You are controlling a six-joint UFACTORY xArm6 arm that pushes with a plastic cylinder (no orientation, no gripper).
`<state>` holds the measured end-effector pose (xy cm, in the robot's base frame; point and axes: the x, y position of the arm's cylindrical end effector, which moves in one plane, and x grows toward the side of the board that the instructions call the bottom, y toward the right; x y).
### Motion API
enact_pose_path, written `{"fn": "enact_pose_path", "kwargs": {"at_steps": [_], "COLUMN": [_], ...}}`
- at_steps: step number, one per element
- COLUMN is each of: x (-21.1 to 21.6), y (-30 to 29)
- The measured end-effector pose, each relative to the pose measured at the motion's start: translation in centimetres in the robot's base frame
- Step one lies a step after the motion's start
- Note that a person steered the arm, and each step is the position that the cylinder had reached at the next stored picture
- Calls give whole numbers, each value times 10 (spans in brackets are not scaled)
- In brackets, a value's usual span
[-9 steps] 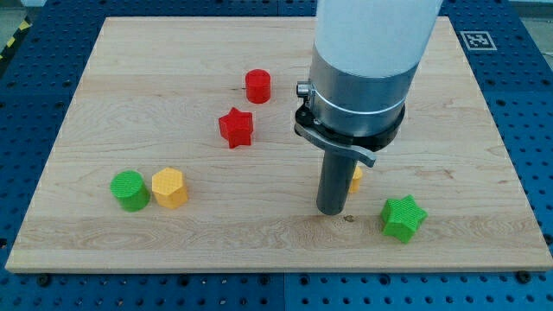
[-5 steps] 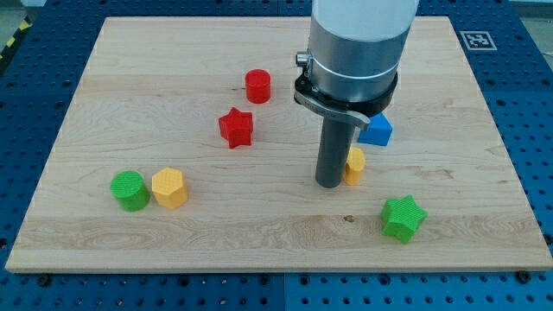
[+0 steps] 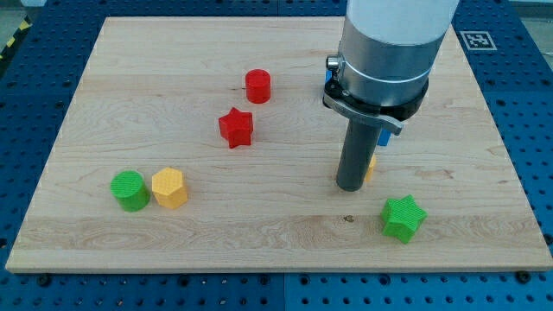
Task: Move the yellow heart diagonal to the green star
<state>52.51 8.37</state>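
Note:
The yellow heart point(image 3: 371, 166) is mostly hidden behind my rod, only its right edge showing, right of the board's middle. My tip point(image 3: 350, 185) rests on the board right against the heart's left side. The green star point(image 3: 403, 217) lies below and to the right of the heart, near the board's bottom edge, apart from my tip.
A blue block point(image 3: 386, 136) peeks out behind the rod above the heart. A red star point(image 3: 235, 127) and a red cylinder point(image 3: 257, 86) sit left of the rod. A green cylinder point(image 3: 130, 190) and a yellow hexagon point(image 3: 169, 187) sit touching at lower left.
My tip moved up the board, then to the right, now covering more of the yellow heart and blue block. The heart seems to have shifted slightly right.

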Motion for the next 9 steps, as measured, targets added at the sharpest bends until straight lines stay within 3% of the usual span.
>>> {"fn": "enact_pose_path", "kwargs": {"at_steps": [4, 6, 7, 9], "x": [93, 94, 94, 94], "y": [-7, 113, 136, 99]}}
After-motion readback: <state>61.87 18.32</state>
